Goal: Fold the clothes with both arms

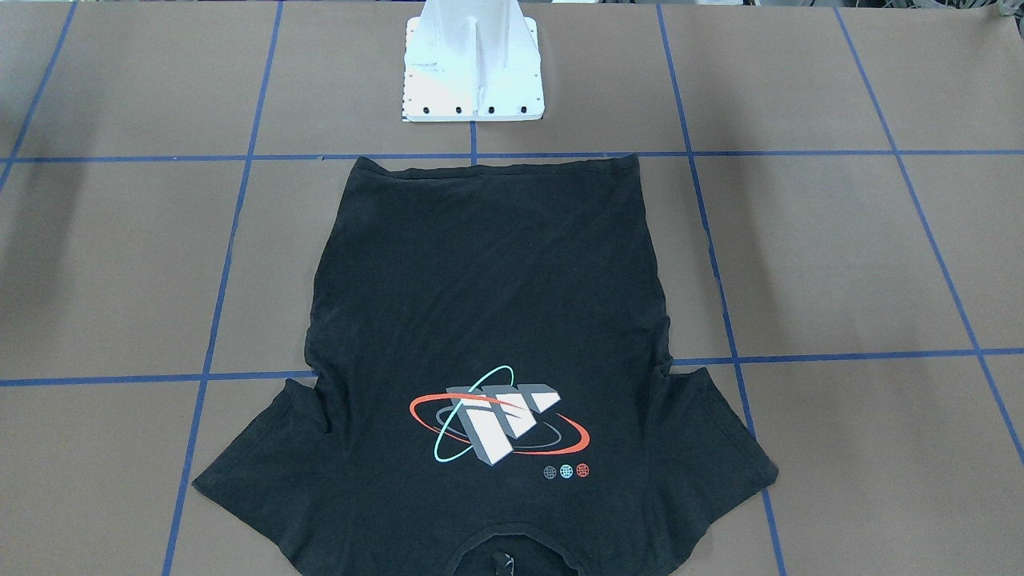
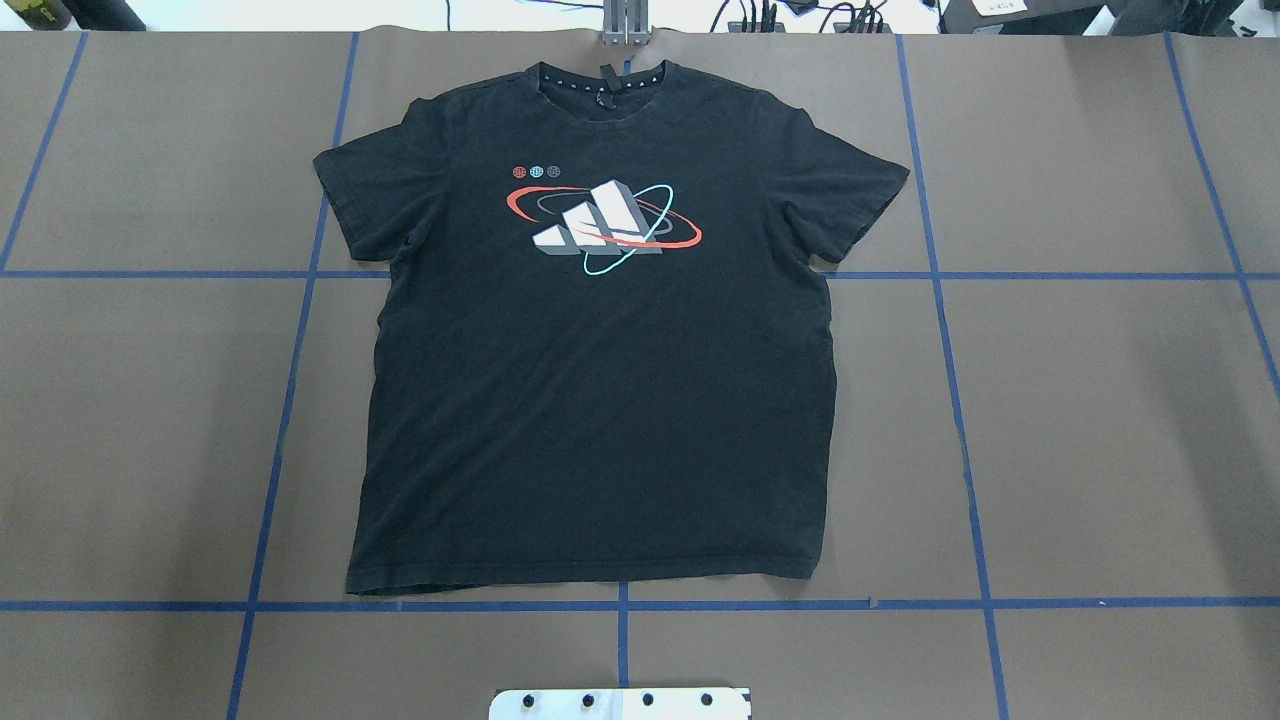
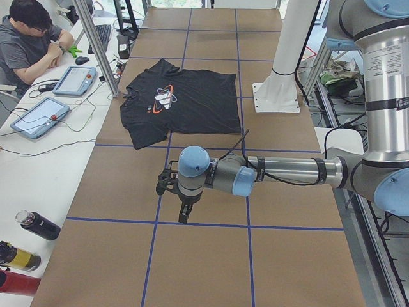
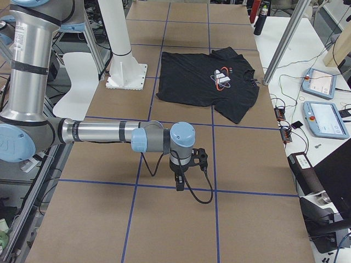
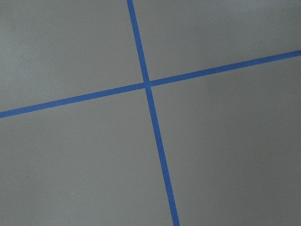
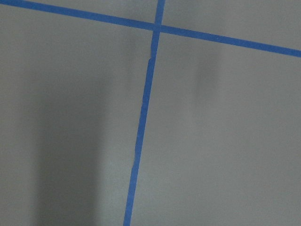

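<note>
The clothes are one black T-shirt [image 2: 600,420] spread flat on the brown table, print [image 2: 600,225] up, collar at the far edge and hem toward the robot base. It also shows in the front-facing view [image 1: 488,272] and both side views [image 3: 192,105] [image 4: 200,82]. My left gripper [image 3: 184,216] hangs pointing down over bare table, well off the shirt's side. My right gripper [image 4: 179,183] hangs the same way on the opposite side. Both show only in side views, so I cannot tell if either is open or shut. Each wrist view shows only table and blue tape.
The white pedestal base [image 1: 472,72] stands just behind the shirt's hem. Blue tape lines [image 2: 620,605] grid the table. A person [image 3: 25,45] sits at a side desk with tablets [image 3: 38,115] and bottles [image 3: 35,225]. A metal post [image 4: 285,44] stands by the collar.
</note>
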You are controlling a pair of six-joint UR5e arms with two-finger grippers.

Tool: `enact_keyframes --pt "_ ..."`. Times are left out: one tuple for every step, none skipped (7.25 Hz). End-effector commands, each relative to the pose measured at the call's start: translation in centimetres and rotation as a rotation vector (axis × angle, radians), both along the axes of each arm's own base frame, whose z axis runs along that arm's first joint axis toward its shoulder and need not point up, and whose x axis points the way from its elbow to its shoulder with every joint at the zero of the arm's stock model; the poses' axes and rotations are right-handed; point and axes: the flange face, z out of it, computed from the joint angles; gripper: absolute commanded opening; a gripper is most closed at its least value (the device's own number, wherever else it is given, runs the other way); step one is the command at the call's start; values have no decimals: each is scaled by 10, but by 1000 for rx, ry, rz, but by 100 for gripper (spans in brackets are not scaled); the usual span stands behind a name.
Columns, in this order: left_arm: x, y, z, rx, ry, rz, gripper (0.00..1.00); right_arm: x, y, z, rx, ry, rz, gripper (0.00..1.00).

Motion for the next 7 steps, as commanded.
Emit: enact_keyframes --pt "0 -1 -2 16 0 0 100 0 0 0 0 0 0 100" --pt "0 -1 -3 23 1 -3 100 0 0 -1 2 0 1 100" --pt "0 -1 -5 29 1 -2 100 -1 -2 -2 2 0 0 100" --pt "0 -2 -8 48 3 -1 100 -1 -4 -8 14 -3 3 100" --pt "0 -5 -15 120 6 -2 100 -1 -6 -27 52 -8 3 100" --pt "0 -6 -16 166 9 -4 100 -2 -7 -32 63 -8 1 100" --pt "0 -10 -25 236 11 -4 100 -5 -18 -44 132 -11 -2 100"
